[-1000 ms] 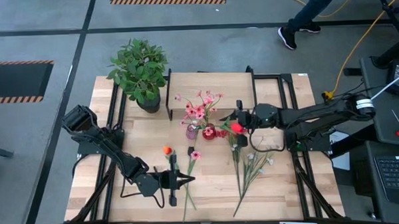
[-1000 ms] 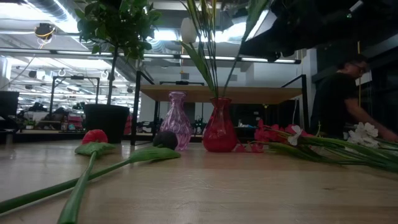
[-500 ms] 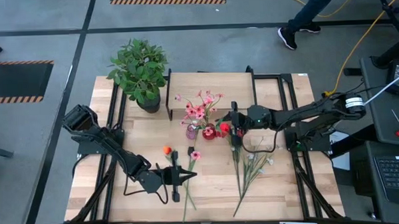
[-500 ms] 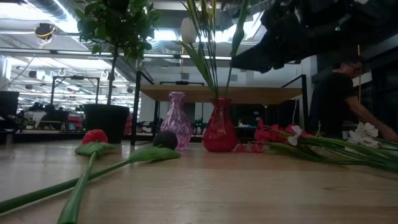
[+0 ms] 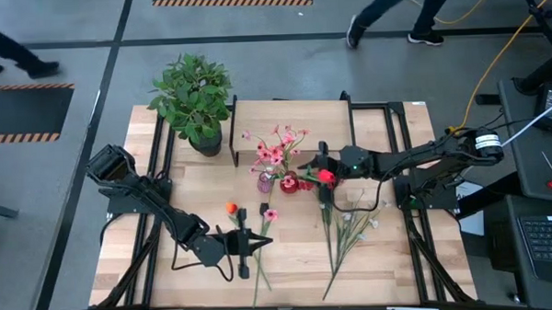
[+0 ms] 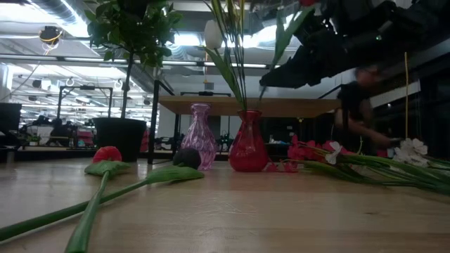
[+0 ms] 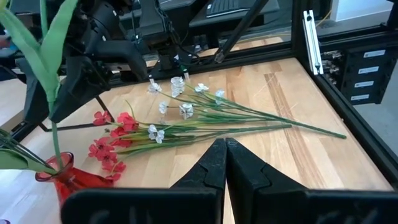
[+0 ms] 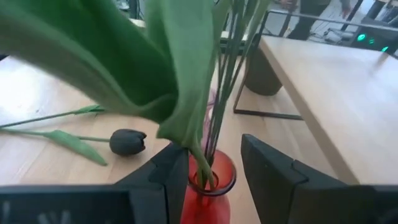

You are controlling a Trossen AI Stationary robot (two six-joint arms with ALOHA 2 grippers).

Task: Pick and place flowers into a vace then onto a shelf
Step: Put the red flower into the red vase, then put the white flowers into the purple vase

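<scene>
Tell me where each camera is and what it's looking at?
High view: above the table, looking straight down; shows both arms, the left gripper and right gripper.
Low view: at tabletop height, looking level across toward the room; one dark arm reaches in from above.
Left wrist view: on the left arm, looking past its shut fingers at the loose flowers.
Right wrist view: on the right arm, looking down past its fingers into the red vase.
Shared: the red vase shows in all four views.
</scene>
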